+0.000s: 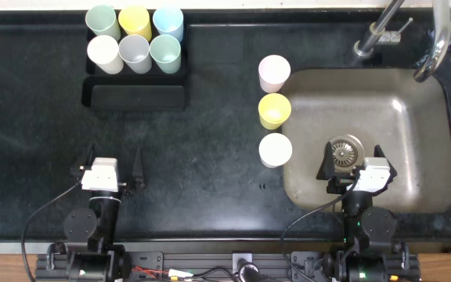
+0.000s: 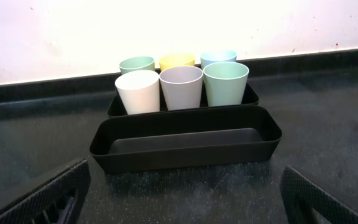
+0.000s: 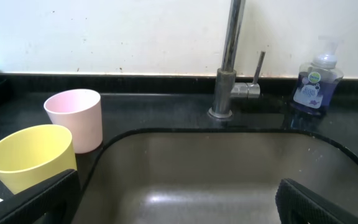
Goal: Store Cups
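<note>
Three loose cups stand in a row on the counter beside the sink: a pink cup (image 1: 273, 72) (image 3: 74, 118), a yellow cup (image 1: 274, 110) (image 3: 33, 159) and a white cup (image 1: 275, 150). Far left, a black tray (image 1: 135, 69) (image 2: 250, 94) holds several cups (image 2: 181, 86) in white, grey, green, yellow and blue. In front of it lies an empty black tray (image 1: 137, 97) (image 2: 185, 143). My left gripper (image 1: 114, 166) (image 2: 179, 199) rests open near the front edge, facing the trays. My right gripper (image 1: 351, 160) (image 3: 179, 202) is open over the sink, right of the white cup.
The steel sink (image 1: 421, 133) (image 3: 229, 180) fills the right side, its drain (image 1: 344, 150) by my right gripper. A faucet (image 1: 382, 27) (image 3: 229, 62) and a soap bottle (image 3: 317, 81) stand behind it. Dark counter (image 1: 210, 141) spreads between trays and cups.
</note>
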